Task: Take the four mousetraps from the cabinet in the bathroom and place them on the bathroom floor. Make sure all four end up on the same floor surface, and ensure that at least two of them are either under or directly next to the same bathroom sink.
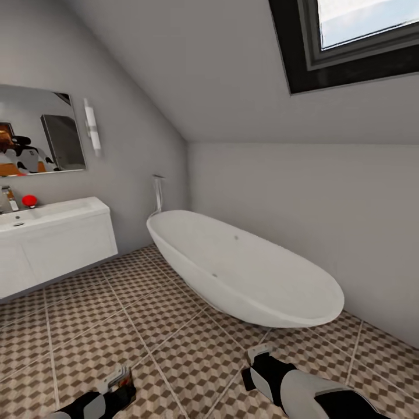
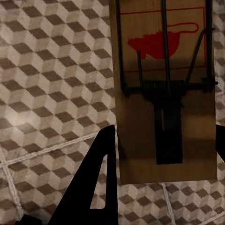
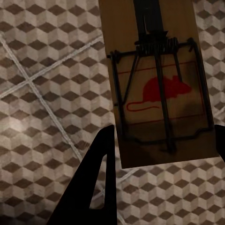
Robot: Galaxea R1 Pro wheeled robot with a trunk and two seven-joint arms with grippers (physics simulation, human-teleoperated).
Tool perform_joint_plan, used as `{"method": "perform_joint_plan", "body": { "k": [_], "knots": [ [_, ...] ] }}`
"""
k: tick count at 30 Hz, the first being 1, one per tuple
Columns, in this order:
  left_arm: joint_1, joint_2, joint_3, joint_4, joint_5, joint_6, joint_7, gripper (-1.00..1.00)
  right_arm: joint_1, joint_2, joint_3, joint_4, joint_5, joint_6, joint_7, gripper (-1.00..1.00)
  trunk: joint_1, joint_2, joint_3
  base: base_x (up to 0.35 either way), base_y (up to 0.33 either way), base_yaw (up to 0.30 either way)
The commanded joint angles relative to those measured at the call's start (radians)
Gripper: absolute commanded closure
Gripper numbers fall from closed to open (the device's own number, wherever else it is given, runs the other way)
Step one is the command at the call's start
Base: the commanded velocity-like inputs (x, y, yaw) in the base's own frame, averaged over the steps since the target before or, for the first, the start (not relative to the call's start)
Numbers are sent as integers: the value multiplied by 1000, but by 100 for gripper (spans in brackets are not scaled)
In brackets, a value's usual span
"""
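Note:
My left gripper [image 1: 119, 381] hangs well above the bathroom floor [image 1: 192, 355] at the near left, shut on a mousetrap [image 2: 164, 93], a tan wood plate with a red mouse print and a dark wire spring. My right gripper [image 1: 259, 356] is at the near right, shut on a second mousetrap [image 3: 159, 93] of the same look. In both wrist views the cube-patterned tiles lie well beneath the traps. The bathroom sink [image 1: 58, 212], a white basin on a white drawer unit, stands at the far left. The cabinet is out of view.
A white oval bathtub [image 1: 244, 267] fills the middle right, with a floor-standing tap [image 1: 157, 195] at its far end. A mirror [image 1: 38, 131] and wall lamp [image 1: 92, 128] hang above the sink. A red object [image 1: 29, 201] sits on the basin. A sloped ceiling holds a skylight [image 1: 361, 35].

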Motion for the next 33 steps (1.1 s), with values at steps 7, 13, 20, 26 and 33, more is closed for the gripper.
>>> {"method": "perform_joint_plan", "body": {
  "k": [7, 13, 20, 26, 33],
  "knots": [
    [-1, -5, -8, -2, 7, 4, 0, 100, -2, 0, 7, 2, 5, 4, 1, 100, 0, -1, -11, 0, 0, 145],
    [-1, -6, -8, -2, 7, 4, 0, 100, -2, 1, 7, 2, 5, -2, 0, 100, 0, -1, -19, 0, 0, 149],
    [-1, -9, -9, -2, 7, 4, 0, 100, -2, 0, 7, 2, 4, -15, 8, 100, 0, -1, -28, 0, 0, 155],
    [0, -11, -9, -2, 7, 4, 0, 100, -2, 1, 7, 2, 3, -16, 8, 100, 0, -1, -29, 0, 0, 33],
    [0, -11, -9, -2, 7, 5, 0, 100, -2, -2, 7, 2, 3, -16, 12, 100, 0, -1, -31, 0, 0, 184]
  ]
}}
